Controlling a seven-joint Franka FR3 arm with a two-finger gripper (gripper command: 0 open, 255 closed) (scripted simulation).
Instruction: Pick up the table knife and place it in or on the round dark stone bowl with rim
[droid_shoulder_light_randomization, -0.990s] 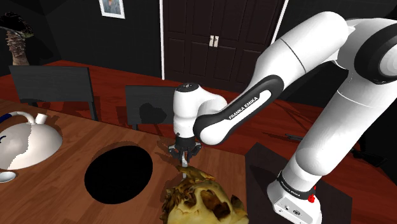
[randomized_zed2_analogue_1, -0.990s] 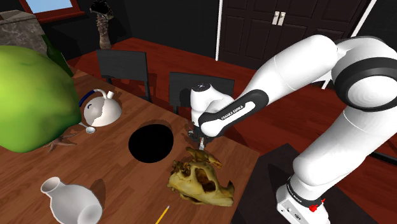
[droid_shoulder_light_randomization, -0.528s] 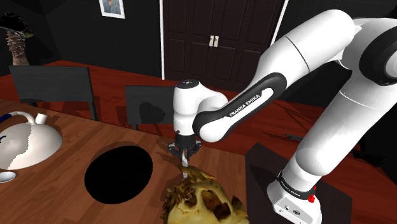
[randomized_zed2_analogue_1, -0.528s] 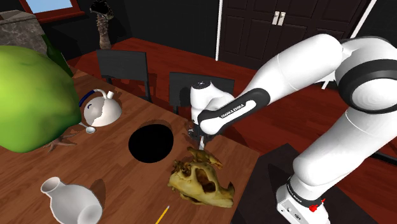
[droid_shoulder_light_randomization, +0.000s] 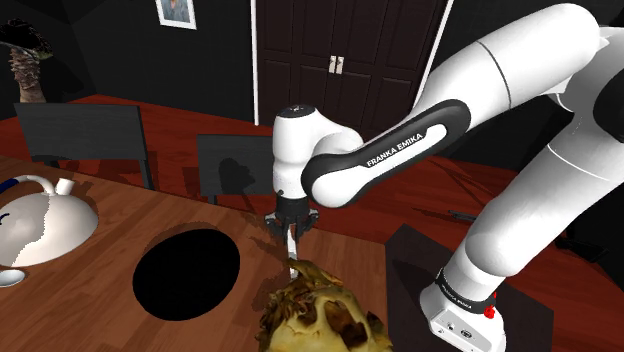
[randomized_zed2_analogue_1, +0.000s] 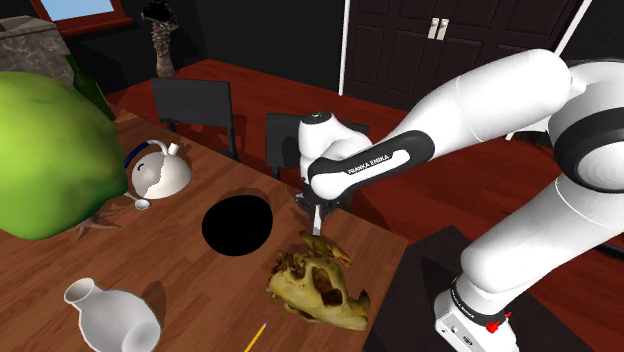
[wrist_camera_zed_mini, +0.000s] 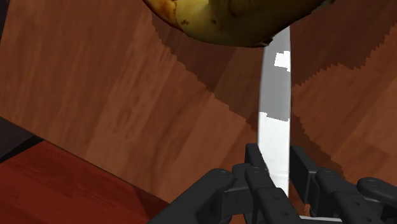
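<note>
Holding: one table knife (wrist_camera_zed_mini: 275, 121), pale blade, clasped at one end between the fingers of my end effector (wrist_camera_zed_mini: 277, 164), which is closed on it. The blade sticks out roughly level from the end effector, above the tabletop (droid_shoulder_light_randomization: 90, 300).

Item, target: round dark bowl (droid_shoulder_light_randomization: 187, 273), drawn flat black, lying on the tabletop lower than the end effector and off to the shoulder view's left of it; near, not beneath.

Item, obstacle: yellowish skull (droid_shoulder_light_randomization: 320, 320), off to the end effector's side, nearer the shoulder camera, just beside the knife's tip. Whether tip and skull touch, I cannot tell.

Step in hand, by my judgement: the carry to the bowl. To do it well:
- raise the end effector so the tip clears the skull;
- travel sideways with a firm grip and the blade level;
- centre over the bowl;
- lower before letting go.
</note>
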